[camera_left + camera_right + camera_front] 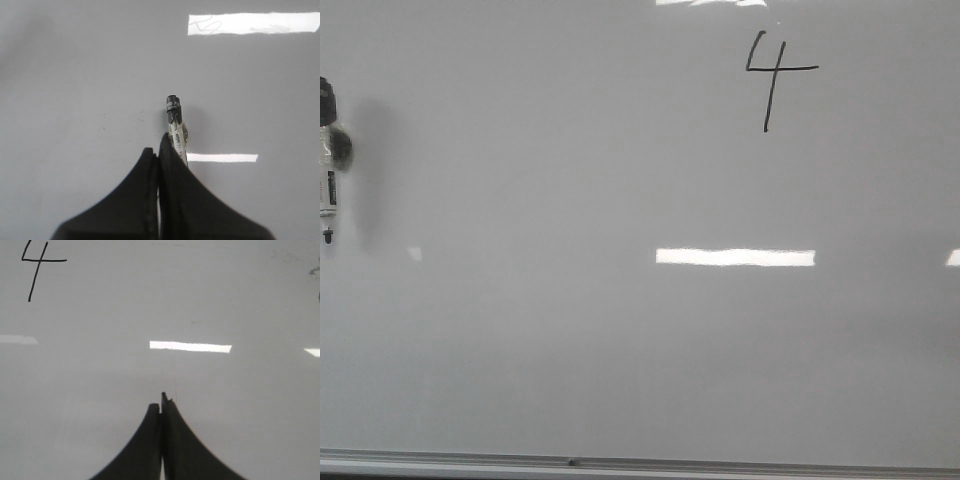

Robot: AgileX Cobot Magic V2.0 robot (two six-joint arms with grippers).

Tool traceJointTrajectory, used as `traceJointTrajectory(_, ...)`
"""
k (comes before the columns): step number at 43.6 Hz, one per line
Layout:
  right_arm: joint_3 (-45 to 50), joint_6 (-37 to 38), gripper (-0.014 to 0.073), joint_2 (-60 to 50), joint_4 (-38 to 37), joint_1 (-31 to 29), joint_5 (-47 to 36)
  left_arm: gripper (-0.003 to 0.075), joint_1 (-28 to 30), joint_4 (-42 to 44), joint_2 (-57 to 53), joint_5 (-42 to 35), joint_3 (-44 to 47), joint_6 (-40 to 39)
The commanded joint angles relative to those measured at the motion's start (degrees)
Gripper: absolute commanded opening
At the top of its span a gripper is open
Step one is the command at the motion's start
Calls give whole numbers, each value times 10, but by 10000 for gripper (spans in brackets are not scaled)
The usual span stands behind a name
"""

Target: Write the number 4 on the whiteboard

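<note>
The whiteboard (620, 350) fills the front view. A thin black number 4 (770, 75) is drawn near its top right; it also shows in the right wrist view (37, 265). A marker (328, 170) with a black end is at the far left edge, with a blurred shadow beside it. In the left wrist view the marker (175, 125) sticks out from behind one finger of my left gripper (157, 147). The jaws there stand together with only a thin slit, and the marker is not between them. My right gripper (161, 402) is shut and empty over bare board. Neither gripper shows in the front view.
The board's thin silver frame edge (620, 463) runs along the bottom of the front view. Bright white light reflections (735, 257) streak the glossy surface. Faint smudges (314, 270) mark the board in the right wrist view.
</note>
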Motion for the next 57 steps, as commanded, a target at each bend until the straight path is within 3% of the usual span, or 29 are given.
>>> traceJointTrajectory(1,-8,-8,-69,-10,-4,-4,-71,-20,-5,-5,-8,-45,3,2)
traceJointTrajectory(22,-8,13,-69,-10,-5,-4,-95,-20,-5,-5,-8,-45,3,2)
traceJointTrajectory(35,-8,125,-69,-11,-110,-13,-99,-20,-5,-5,-8,-45,3,2)
traceJointTrajectory(57,-8,126,-69,-11,-111,-13,-98,-20,-5,-5,-8,-45,3,2)
